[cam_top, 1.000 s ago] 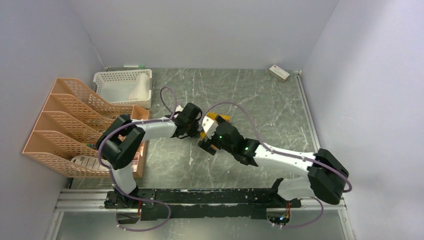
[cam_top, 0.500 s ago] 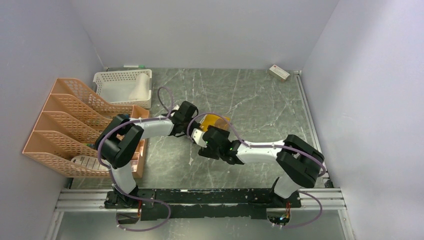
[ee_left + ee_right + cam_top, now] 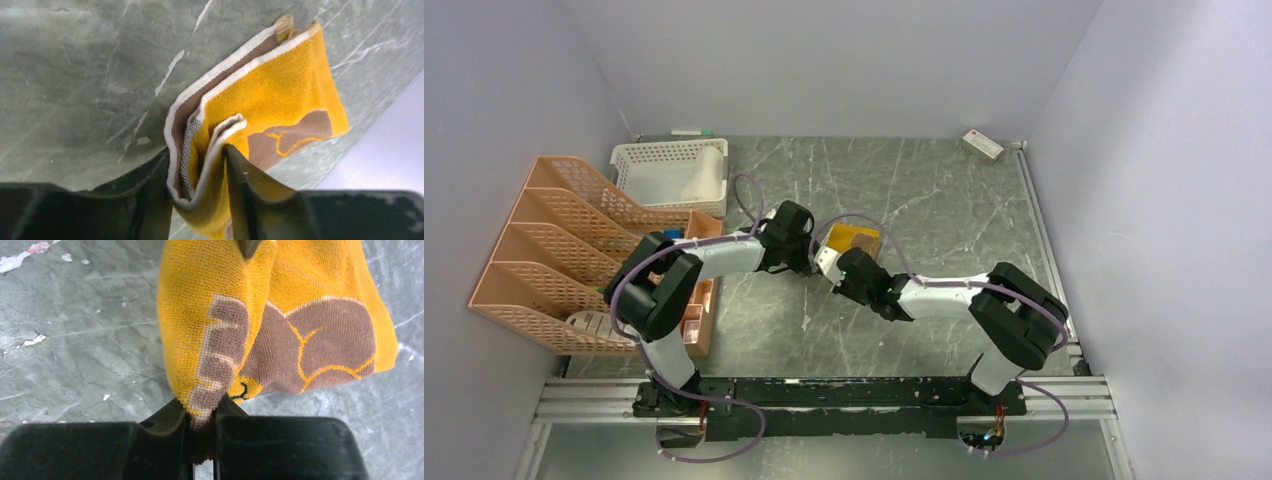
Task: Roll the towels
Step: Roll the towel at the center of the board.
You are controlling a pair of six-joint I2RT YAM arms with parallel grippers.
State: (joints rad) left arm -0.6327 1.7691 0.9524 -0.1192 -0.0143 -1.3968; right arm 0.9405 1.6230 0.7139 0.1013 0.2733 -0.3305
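Grip swap, by the look of it: R gripper (image 3: 202,412), wide open a sec ago, is now clamped on the near fold of the yellow towel (image 3: 305,335), w/ the brown patch bunched right at its tips. L gripper (image 3: 197,150), tight before, has its jaws parted, w/ the towel's white-edged layers slack between them, so prob. letting go. Towel lies mid-way on the table (image 3: 75,75), just beyond both grippers. It's doubled over, near end pulled up, far end flat: a loose fold, not a roll yet. I'd judge R now has the edge & L is free to re-grab or press; rolling has barely begun. Further back, white towel (image 3: 708,172) sits in the basket (image 3: 664,152) at far L, too small to tell if rolled. Box (image 3: 982,146) is in the far R corner.
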